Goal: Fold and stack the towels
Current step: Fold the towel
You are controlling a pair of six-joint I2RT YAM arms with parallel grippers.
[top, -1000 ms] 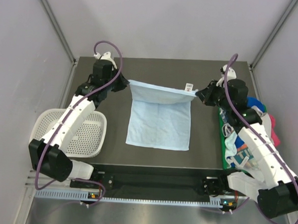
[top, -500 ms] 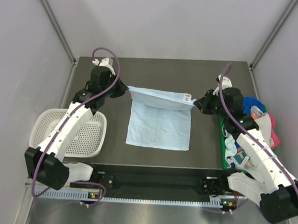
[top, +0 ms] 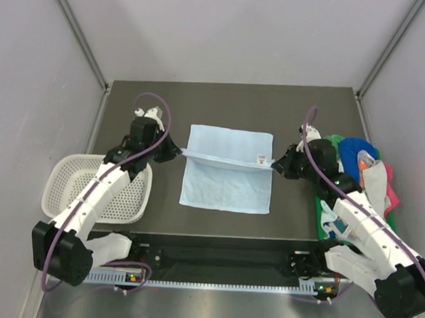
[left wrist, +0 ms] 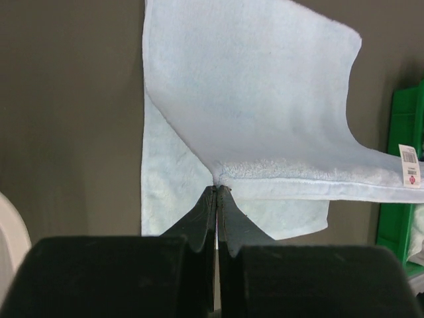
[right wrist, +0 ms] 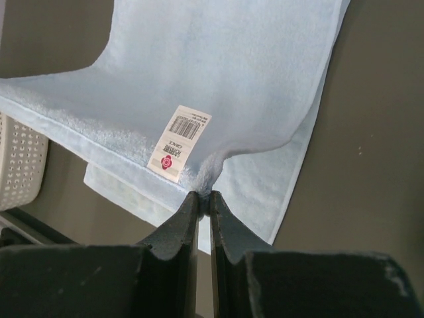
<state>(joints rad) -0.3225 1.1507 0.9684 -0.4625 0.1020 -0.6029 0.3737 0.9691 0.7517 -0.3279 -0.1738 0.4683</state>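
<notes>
Dark table (top: 130,101) bears pale blue towel (top: 226,188), its lifted edge running left-right

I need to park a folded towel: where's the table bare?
Bare: the far strip of table behind the pale blue towel, and the near strip before it. Crowded: basket on the left, tray heaped with towels on the right.

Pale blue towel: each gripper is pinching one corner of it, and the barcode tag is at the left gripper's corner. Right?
Not quite. The left gripper and the right gripper are each shut on a corner of the pale blue towel, but the barcode tag is at the right gripper's corner; the right wrist view shows it.
</notes>
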